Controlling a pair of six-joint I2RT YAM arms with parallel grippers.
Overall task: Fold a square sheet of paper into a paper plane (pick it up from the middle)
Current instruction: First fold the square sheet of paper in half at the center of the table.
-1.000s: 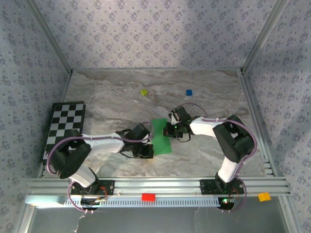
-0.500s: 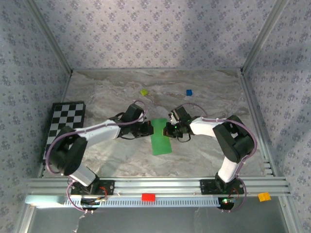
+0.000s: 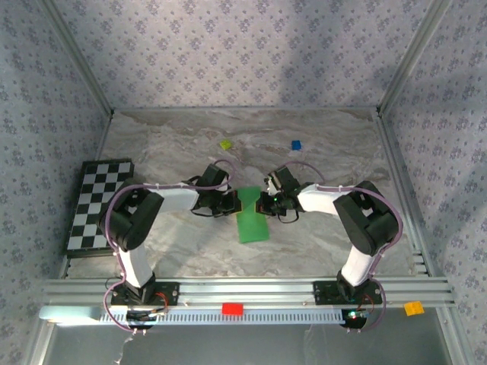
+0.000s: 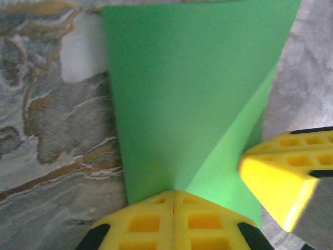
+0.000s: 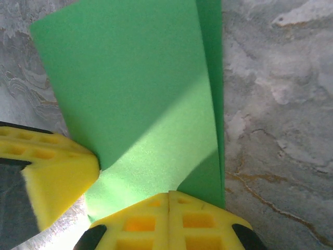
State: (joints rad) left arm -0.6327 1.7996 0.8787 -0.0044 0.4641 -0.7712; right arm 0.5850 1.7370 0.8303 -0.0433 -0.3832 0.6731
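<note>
From my seat at the controls, the square sheet of paper (image 3: 252, 217) lies flat on the marbled table (image 3: 319, 243) in the middle of the workspace, folded into a narrow green strip. Its long axis runs from the near side towards the far wall, leaning a little to the left as it goes. I can make out no clear point at either end from above.

Both pincers sit at the strip's far end. The left gripper (image 3: 230, 202) is at its left edge and the right gripper (image 3: 262, 204) at its right edge. On the left wrist camera the yellow fingers (image 4: 151, 224) are pressed together, tips touching the paper's edge where the diagonal edge of a shadow starts. The right wrist camera gives the same picture, pads together against the sheet's edge. I cannot tell whether either pair has any paper nipped between.

By my count, going outward: one red block (image 3: 232, 309) and one orange block (image 3: 413, 308) on the near rail, one sheet, two grippers, one checkerboard (image 3: 99, 204) at the left, then one yellow-green block (image 3: 225, 144) and one blue block (image 3: 296, 144) farther back.
</note>
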